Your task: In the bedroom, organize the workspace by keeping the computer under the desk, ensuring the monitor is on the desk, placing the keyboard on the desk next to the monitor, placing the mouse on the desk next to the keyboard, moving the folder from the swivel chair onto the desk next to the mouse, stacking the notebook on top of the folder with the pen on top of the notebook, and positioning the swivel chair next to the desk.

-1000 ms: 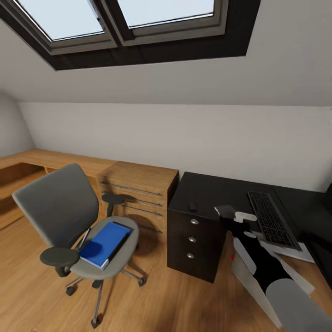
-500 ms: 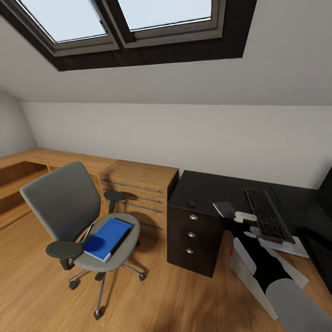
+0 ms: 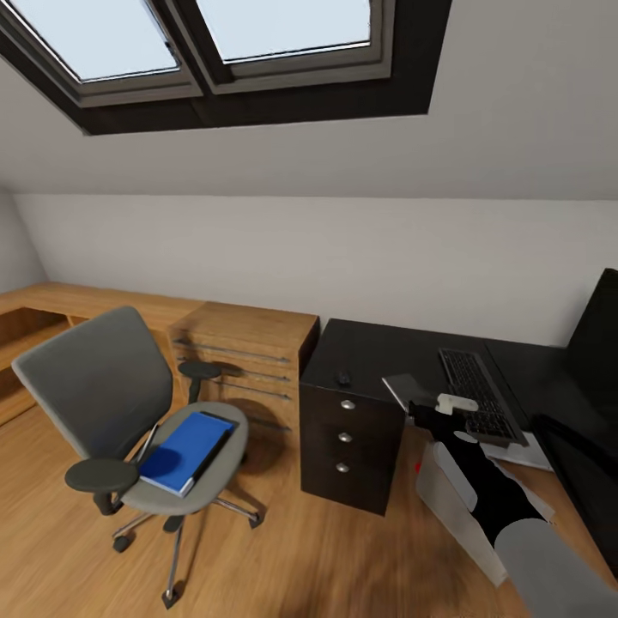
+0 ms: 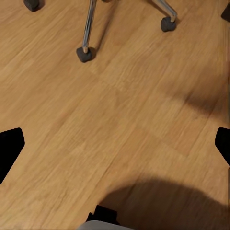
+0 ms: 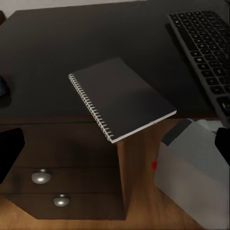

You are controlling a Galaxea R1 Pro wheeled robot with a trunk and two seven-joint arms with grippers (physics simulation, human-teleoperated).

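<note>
Blue, the folder [image 3: 182, 440] lies on the swivel chair [image 3: 103, 386] seat, well apart from the desk [image 3: 378, 356]. On the desk, the notebook [image 5: 122, 97] overhangs the front edge beside the keyboard [image 3: 476, 395]. Both the left gripper [image 4: 115, 143] and right gripper [image 5: 115, 143] hang spread wide, grasping nothing.

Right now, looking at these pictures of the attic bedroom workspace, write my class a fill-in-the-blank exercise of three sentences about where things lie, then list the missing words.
1. The flat bright blue folder lies on the seat of the grey swivel ____.
2. The dark spiral-bound notebook lies on the black-topped desk, one corner jutting past its front ____.
3. The slim black-keyed keyboard lies on the desk, and below the desk's left end the dark unit has three ____ with round knobs.

Missing words: chair; edge; drawers
</note>
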